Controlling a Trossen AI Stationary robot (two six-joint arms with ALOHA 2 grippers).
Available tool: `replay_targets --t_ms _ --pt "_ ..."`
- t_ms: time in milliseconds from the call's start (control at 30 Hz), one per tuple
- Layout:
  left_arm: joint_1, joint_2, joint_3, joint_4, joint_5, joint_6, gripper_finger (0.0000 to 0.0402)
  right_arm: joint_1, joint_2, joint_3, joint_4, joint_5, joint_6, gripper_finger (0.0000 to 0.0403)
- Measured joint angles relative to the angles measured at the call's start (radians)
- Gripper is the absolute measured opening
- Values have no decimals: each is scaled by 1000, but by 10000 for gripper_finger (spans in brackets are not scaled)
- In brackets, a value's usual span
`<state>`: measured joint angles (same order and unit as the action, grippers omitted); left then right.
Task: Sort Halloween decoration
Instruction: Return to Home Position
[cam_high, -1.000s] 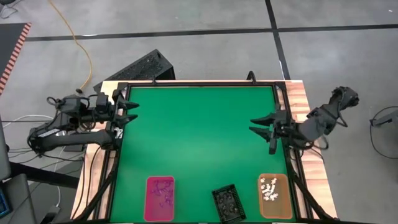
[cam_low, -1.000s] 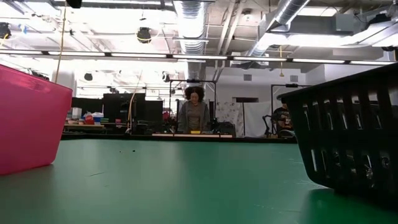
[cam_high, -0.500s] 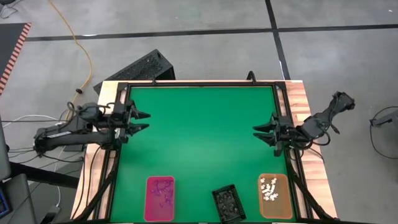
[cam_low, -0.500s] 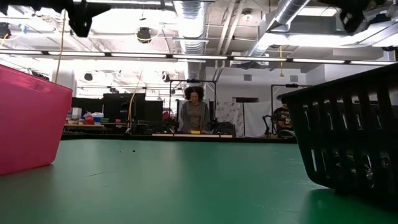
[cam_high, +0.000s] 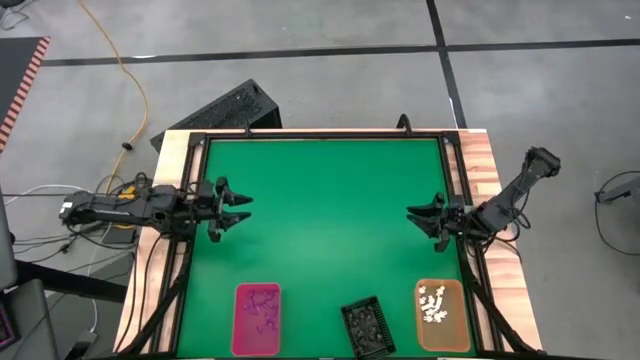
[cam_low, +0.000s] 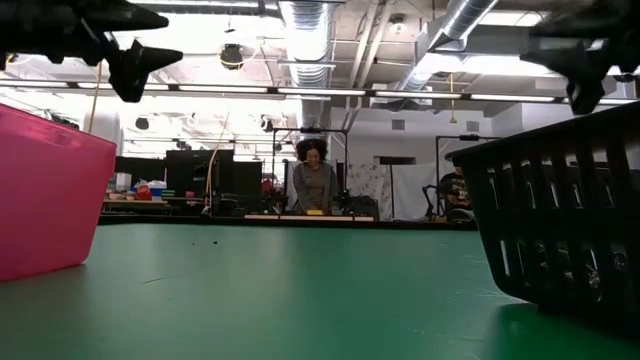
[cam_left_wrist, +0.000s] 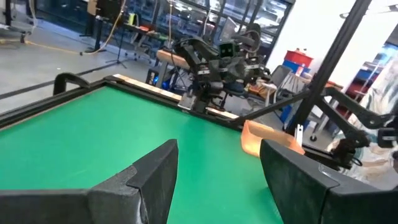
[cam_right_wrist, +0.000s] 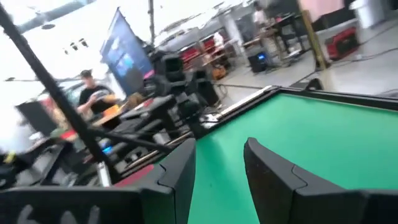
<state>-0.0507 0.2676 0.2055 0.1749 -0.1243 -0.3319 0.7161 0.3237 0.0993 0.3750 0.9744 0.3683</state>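
Worktop, green.
Left gripper: 9 o'clock edge, jaws part open, empty.
Right gripper: 3 o'clock edge, jaws parted, empty.
Halloween decoration: purple pieces in pink tray, 7 o'clock; white pieces in orange tray, 5 o'clock.
Black tray, 6 o'clock; contents indistinct.

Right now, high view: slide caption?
Left arm and right arm, jaws open, over the sides of the green mat; purple trinkets in pink tray, white trinkets in orange tray.
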Motion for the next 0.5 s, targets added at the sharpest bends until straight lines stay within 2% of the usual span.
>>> replay_targets --t_ms 133,333,500 --pt "-69 0 -48 52 -40 4 219 13 1 -37 34 99 5 162" --pt "-115 -25 -63 62 -51 -10 219 11 -13 -59 29 155 19 162" --pt "-115 -158 -39 -72 -41 -55 219 9 -98 -61 32 177 -15 162"
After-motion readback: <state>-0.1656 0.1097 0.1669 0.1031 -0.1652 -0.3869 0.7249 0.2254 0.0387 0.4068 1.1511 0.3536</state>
